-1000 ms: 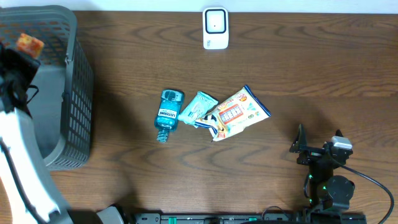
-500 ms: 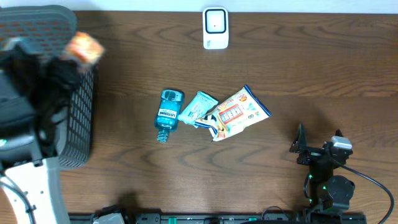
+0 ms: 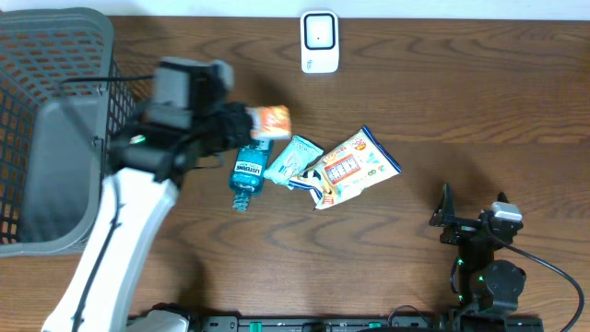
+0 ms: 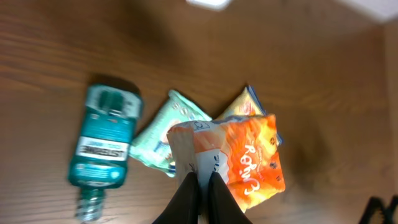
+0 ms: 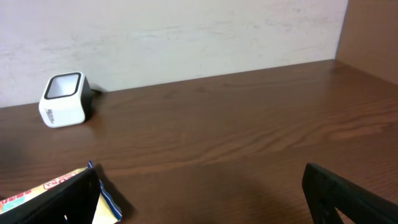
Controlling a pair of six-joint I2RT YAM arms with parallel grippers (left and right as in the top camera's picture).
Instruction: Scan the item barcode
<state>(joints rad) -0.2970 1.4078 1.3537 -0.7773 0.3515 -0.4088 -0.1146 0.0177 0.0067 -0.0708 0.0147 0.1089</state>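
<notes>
Orange snack bag (image 3: 270, 121) is pinched tight in my left claw (image 4: 200, 186), up over the counter (image 3: 442, 111), above one end of the blue bottle (image 3: 251, 171). Its long side lies left to right, sticking out of the claw toward the right. The white scanner (image 3: 320, 41) is well apart from it. My right claw (image 3: 473, 217) sits wide, holding nothing.

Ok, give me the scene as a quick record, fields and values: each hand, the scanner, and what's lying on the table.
left hand: shut on orange snack packet, raised over the table items
right hand: open, empty, near right corner
scanner: white, far edge, middle
on table: mouthwash bottle lying down, teal packet, yellow snack bag, clustered
basket: grey, left end
scan: not yet done
</notes>
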